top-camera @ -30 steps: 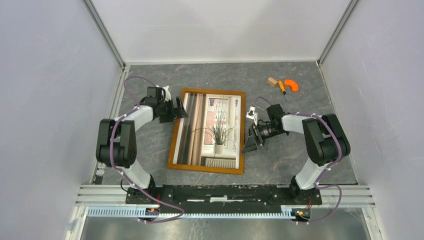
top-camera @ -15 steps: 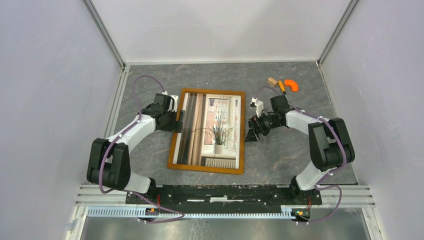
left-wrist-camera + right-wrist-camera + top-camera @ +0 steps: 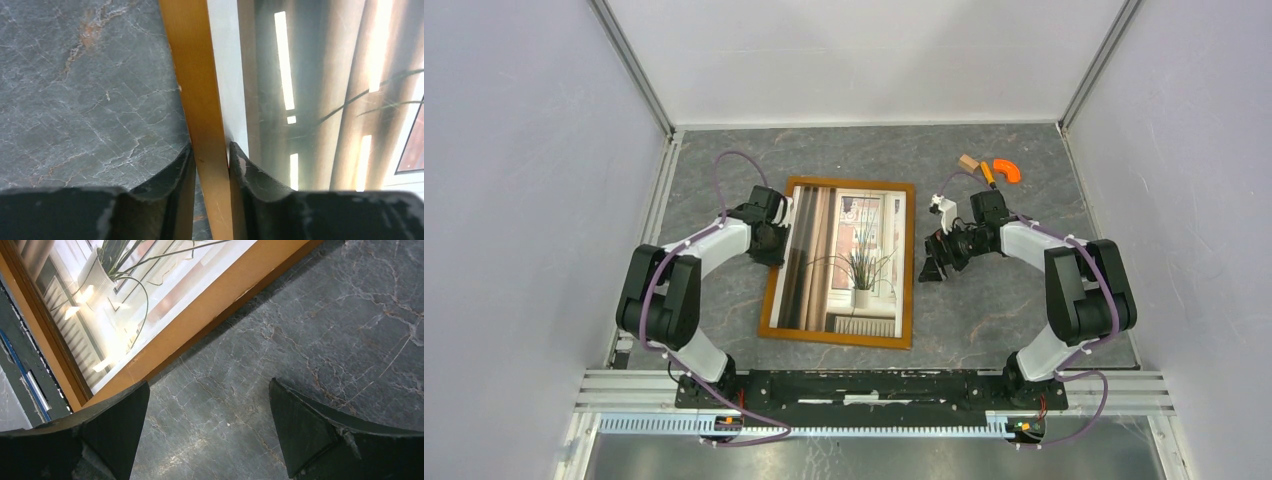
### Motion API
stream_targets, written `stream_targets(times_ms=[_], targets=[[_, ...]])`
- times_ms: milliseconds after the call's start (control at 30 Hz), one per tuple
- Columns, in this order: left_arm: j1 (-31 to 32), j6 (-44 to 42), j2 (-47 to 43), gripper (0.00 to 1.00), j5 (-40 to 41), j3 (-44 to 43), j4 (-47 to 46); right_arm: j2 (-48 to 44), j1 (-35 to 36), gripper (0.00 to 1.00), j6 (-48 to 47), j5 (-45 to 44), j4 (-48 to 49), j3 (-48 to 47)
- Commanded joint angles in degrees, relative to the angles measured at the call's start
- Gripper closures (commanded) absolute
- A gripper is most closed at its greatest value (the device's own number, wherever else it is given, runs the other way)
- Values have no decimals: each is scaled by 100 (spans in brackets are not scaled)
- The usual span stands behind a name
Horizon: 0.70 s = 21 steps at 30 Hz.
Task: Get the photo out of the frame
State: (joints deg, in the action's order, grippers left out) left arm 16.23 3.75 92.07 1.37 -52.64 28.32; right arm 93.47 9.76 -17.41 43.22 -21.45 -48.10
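The frame, with a thin orange-brown wooden border, lies flat in the middle of the table. It holds the photo of a window, curtains and a potted plant. My left gripper is shut on the frame's left border. One finger is outside over the table, the other inside over the photo's edge. My right gripper stands open over bare table just right of the frame's right border, with nothing between its fingers.
A small wooden block, a yellow-handled tool and an orange curved piece lie at the back right. Grey walls close in both sides. A metal rail runs along the near edge.
My left gripper moved in over the frame's left border and closed on it. The right gripper shifted slightly beside the right border and stayed open.
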Motion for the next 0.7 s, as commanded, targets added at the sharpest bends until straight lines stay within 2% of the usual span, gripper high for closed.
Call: stream_targets(times_ms=[0,200,433,667], targets=[[-1,-99,120,75,63,-256,241,4,-80,4,-114,-97,14,72],[-197,-22,16,97,-395,-608,640,59,-100,4,-131,-51,17,72],[-412,261,57,98,-1129,-1092,1066,104,-104,4,-125,10,1,42],[-507,186,126,98,-771,-1357,850,106,-127,4,-140,80,-10,55]])
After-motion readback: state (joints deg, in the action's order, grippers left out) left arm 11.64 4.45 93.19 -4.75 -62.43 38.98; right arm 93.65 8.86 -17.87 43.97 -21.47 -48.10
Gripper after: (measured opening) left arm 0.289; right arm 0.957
